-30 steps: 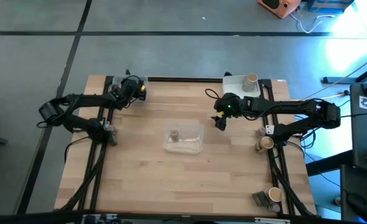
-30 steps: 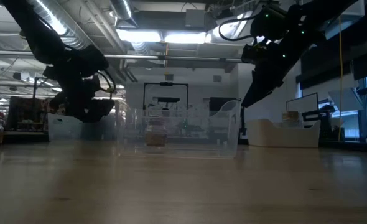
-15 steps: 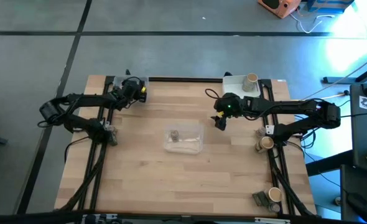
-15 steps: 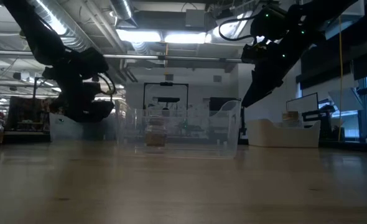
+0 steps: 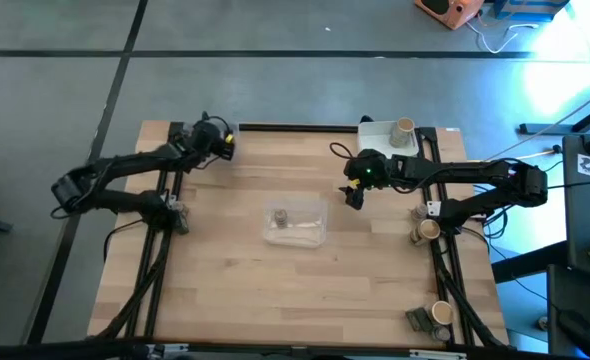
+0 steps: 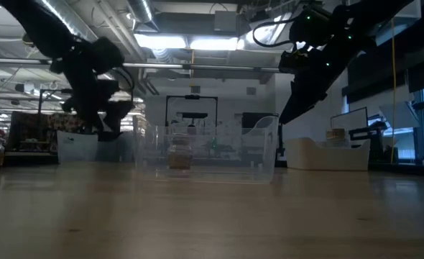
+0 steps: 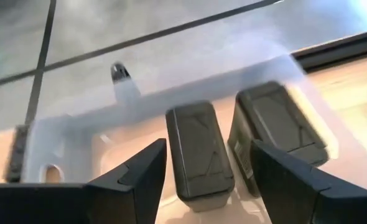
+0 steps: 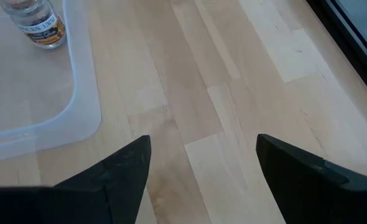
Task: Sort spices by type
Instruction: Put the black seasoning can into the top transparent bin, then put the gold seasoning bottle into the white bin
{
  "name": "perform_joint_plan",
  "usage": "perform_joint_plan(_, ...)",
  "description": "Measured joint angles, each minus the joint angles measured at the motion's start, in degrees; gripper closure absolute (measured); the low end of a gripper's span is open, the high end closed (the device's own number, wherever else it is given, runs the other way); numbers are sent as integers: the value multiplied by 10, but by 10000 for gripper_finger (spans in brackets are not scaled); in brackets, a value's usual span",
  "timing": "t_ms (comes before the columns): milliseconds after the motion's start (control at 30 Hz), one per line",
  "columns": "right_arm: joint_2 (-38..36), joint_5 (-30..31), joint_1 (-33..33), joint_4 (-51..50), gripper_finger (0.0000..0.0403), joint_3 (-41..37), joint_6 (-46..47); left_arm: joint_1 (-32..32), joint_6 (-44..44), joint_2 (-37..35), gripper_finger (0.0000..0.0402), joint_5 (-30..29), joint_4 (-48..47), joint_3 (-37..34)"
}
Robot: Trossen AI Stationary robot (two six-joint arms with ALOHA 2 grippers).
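Observation:
My left gripper is open above the clear tray at the table's far left corner. Two dark blocky spice containers lie in that tray: one shows between my fingers, the other beside it. I touch neither. My right gripper hangs open over bare wood right of the centre. A small grey-brown jar stands upright in the clear centre tray, also seen from the right wrist as the jar. A tan cylinder stands in the white tray.
More spice containers sit along the table's right edge: a tan cylinder halfway down, another tan one and a dark block at the near right corner. Bare wood lies between the centre tray and the near edge.
My left gripper has risen from just above the far left tray and has drawn slightly toward the table's far edge, its arm swinging with it. My right arm has kept still.

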Motion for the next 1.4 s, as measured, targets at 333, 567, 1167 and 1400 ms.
perform_joint_plan(333,0,0,0,0,111,0,0,-41,45,-72,188,41,-68,61)
perform_joint_plan(567,0,0,0,0,111,0,0,-148,87,-85,188,212,43,62)
perform_joint_plan(1167,-11,15,91,-235,111,119,16,-364,90,32,188,220,139,61)
perform_joint_plan(1400,-12,27,176,-361,111,173,81,-389,90,83,188,218,181,61)
